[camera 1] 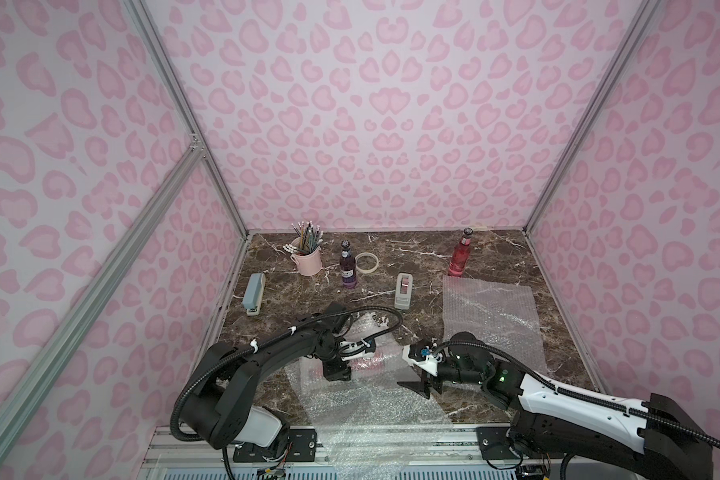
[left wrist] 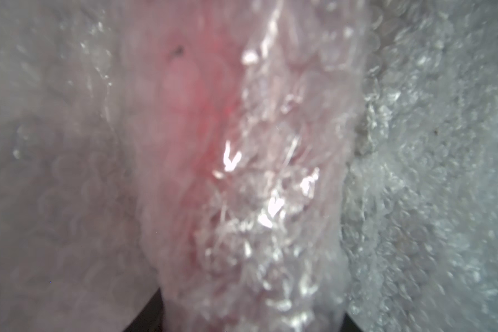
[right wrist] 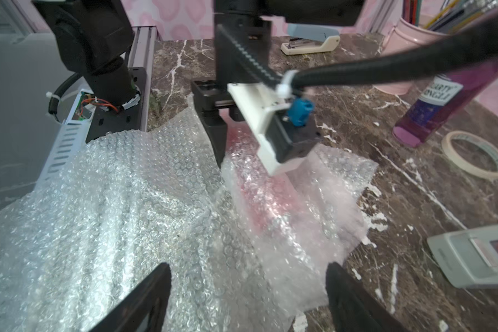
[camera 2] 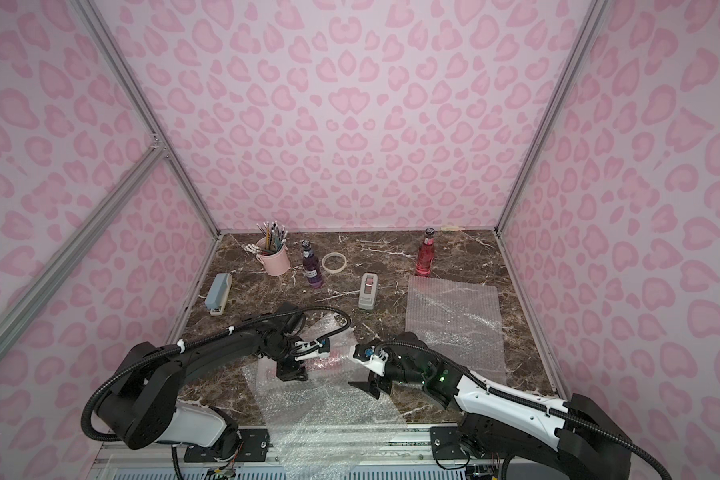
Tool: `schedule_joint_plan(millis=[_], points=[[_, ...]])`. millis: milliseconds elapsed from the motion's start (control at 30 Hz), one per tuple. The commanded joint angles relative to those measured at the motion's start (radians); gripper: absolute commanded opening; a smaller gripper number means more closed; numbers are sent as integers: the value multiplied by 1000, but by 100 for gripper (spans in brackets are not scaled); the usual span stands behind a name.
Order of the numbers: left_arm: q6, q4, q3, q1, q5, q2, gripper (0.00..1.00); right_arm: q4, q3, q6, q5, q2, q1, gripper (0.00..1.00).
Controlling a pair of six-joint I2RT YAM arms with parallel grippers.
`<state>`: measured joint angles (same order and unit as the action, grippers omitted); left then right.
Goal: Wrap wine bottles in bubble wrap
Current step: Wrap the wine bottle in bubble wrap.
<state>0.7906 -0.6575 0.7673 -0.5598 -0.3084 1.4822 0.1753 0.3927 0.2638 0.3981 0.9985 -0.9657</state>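
On the near centre of the brown marble table (camera 1: 425, 266): a pink-red glass bottle (right wrist: 259, 201) lies on its side, rolled inside a clear whitish bubble wrap sheet (right wrist: 127, 201). Only a pink smear shows through the plastic. Loose wrap spreads from the roll toward the near edge of the table and hangs over it.

Left gripper (camera 1: 336, 373): points down over the left part of the roll. Its wrist view is blurred. The roll fills the gap between the two dark fingers there, so the jaws seem clamped on the wrapped bottle.

Right gripper (right wrist: 247, 268): fingers wide apart, holding nothing. It hangs just to the right of the roll's right end and does not touch it.

A flat bubble wrap sheet (camera 1: 489, 316) lies spread on the right half of the table, far and right of the right gripper.

A second pink-red glass bottle with a dark cap (camera 1: 458, 259) stands upright at far right, just beyond the flat sheet's far edge.

A dark purple glass bottle with a white label (camera 1: 348, 270) stands upright at far centre-left, between a pink metal cup of pencils (camera 1: 306, 259) and a cream ring of tape (camera 1: 367, 262).

A grey tape dispenser (camera 1: 403, 291) sits mid-table, nearer than the ring. A blue-grey stapler (camera 1: 253, 293) lies by the left edge.
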Motion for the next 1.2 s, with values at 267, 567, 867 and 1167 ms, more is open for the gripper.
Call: schedule_joint_plan(millis=[267, 567, 867, 1167], points=[[-69, -134, 85, 35, -210, 120, 44, 176, 65, 277, -327, 266, -206, 77], [-80, -205, 116, 41, -230, 156, 46, 238, 180, 406, -322, 507, -179, 76], [-70, -236, 132, 49, -211, 170, 46, 162, 293, 436, -205, 636, -104, 71], [-66, -254, 148, 67, -292, 164, 51, 100, 355, 503, -270, 770, -81, 69]])
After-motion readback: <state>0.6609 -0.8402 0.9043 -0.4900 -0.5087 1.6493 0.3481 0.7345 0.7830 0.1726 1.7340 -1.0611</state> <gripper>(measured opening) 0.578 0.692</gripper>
